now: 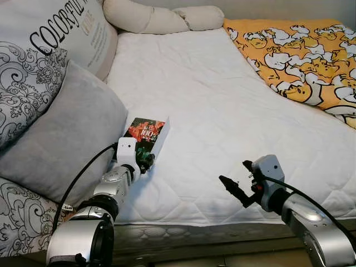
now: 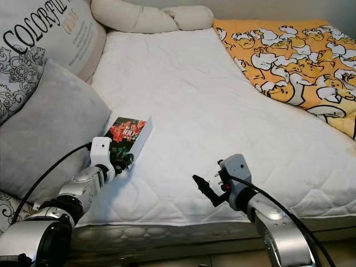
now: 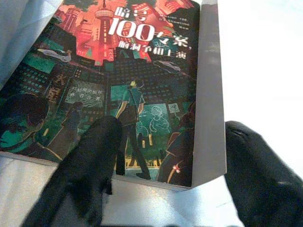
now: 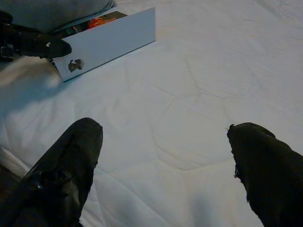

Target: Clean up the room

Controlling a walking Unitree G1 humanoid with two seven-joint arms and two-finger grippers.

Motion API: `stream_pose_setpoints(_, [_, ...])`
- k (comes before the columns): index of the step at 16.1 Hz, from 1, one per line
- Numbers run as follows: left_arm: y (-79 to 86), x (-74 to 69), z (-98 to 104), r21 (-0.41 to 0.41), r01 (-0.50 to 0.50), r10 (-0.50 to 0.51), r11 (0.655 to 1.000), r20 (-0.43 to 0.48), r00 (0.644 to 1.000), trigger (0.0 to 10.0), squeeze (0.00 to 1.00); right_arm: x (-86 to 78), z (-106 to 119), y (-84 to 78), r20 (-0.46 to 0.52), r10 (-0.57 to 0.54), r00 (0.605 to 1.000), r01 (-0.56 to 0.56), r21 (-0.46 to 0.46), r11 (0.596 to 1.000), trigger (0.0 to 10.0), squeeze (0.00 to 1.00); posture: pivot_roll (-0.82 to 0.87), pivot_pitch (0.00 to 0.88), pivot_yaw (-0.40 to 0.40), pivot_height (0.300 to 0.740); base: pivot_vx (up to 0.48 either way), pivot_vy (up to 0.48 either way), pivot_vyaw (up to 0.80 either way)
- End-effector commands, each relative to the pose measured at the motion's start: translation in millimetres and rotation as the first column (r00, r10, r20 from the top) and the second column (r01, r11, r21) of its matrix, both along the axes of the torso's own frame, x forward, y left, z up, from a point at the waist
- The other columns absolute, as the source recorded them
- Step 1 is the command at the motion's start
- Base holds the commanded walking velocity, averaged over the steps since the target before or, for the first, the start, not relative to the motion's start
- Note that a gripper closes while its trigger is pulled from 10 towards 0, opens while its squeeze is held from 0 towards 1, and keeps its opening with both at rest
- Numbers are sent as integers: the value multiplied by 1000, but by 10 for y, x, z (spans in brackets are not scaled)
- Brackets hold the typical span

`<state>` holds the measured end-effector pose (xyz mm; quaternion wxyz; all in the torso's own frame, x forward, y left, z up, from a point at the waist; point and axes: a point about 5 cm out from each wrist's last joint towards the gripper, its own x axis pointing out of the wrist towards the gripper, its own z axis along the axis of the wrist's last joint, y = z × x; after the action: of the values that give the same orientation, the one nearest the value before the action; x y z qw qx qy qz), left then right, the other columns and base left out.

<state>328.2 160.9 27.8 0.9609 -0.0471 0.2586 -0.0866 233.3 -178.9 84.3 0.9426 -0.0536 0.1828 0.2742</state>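
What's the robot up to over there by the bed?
Its left gripper is at the near end of a book lying on the white mattress beside a grey pillow, fingers open astride the book's corner, not yet closed. The right gripper hovers open over bare mattress further right.

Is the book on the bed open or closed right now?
Closed: the book lies tilted on the bed, cover up, left gripper at its near edge.

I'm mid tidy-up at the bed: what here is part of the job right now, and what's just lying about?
In play:
dark illustrated paperback book
left gripper, fingers open at its near edge

Lying about:
grey cushion
orange cartoon-print blanket
cream bolster pillows
right gripper, open, hovering
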Motion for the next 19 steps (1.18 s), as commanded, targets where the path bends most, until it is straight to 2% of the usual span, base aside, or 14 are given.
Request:
stream_pose_setpoints(1, [3, -21, -27, 15, 2, -2, 1000, -7, 1000, 0, 0, 16, 52, 28, 17, 15, 1000, -15, 1, 1000, 10000, 0, -148, 0, 17, 740, 0, 0, 0])
stream_pose_setpoints(4, [-10, -29, -39, 30, 19, -19, 999, -17, 1000, 0, 0, 16, 56, 45, 18, 18, 1000, -18, 7, 1000, 10000, 0, -149, 0, 19, 740, 0, 0, 0])
stream_pose_setpoints(7, [-90, -37, -57, 12, 43, -43, 999, -41, 998, 0, 0, 3, 66, 50, 24, 31, 999, -31, 6, 1000, 10000, 0, -149, 0, 24, 740, 0, 0, 0])
stream_pose_setpoints(10, [-141, -38, -65, -18, 43, -44, 999, -66, 997, 0, 0, -70, 130, 85, 16, 128, 992, -128, 53, 990, 10000, 0, -151, 0, 33, 740, 0, 0, 0])
stream_pose_setpoints(11, [-229, -36, -64, -55, 56, -60, 997, -83, 995, 0, 0, -135, 188, 95, 7, 218, 976, -218, 72, 973, 10000, 0, -155, 0, 40, 740, 0, 0, 0])
stream_pose_setpoints(13, [-318, -34, -60, -83, 71, -78, 994, -94, 993, 0, 0, -167, 209, 73, -9, 271, 962, -270, 78, 960, 10000, 0, -161, 0, 49, 740, 0, 0, 0])
stream_pose_setpoints(15, [-524, -14, -23, -165, 75, -94, 983, -108, 990, 0, 0, -243, 205, 23, -81, 378, 922, -373, 75, 925, 10000, 0, -169, 0, 54, 740, 0, 0, 0])
stream_pose_setpoints(17, [-656, -4, 6, -193, 94, -117, 977, -112, 987, 0, 0, -266, 195, -30, -105, 398, 911, -394, 55, 917, 10000, 0, -173, 0, 54, 740, 0, 0, 0])
stream_pose_setpoints(19, [-749, 2, 32, -176, 135, -154, 975, -97, 983, 0, 0, -271, 181, -86, -113, 396, 911, -394, 46, 918, 10000, 0, -175, 0, 55, 740, 0, 0, 0])
